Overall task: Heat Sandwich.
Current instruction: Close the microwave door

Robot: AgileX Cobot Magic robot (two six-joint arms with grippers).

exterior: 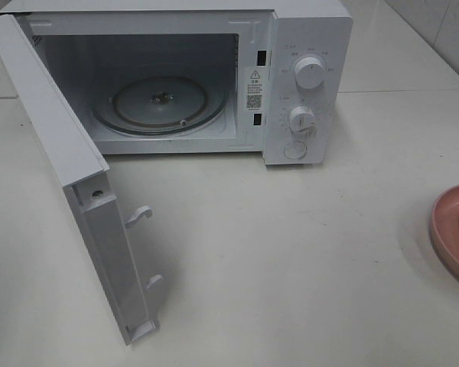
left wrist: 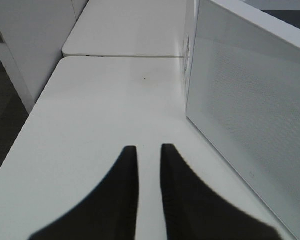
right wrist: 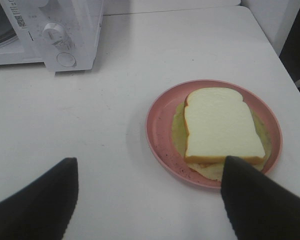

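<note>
The right gripper hangs above the white table with its dark fingers spread wide and nothing between them; one fingertip overlaps the near rim of the pink plate in the right wrist view, though contact cannot be judged. On that plate lies the sandwich: a white bread slice with a golden-tan crust on top, a pale yellow-green layer spreading out beneath it, and a second slice's edge just showing below. From the high camera only a sliver of the plate and filling shows at the right edge, well apart from the microwave.

The left gripper has its two fingers drawn nearly together, a narrow slit of table showing between them, and it grips nothing. It sits just beside the outer face of the microwave door, which stands swung wide. Inside the oven the glass turntable lies bare. Neither gripper appears in the high view.
</note>
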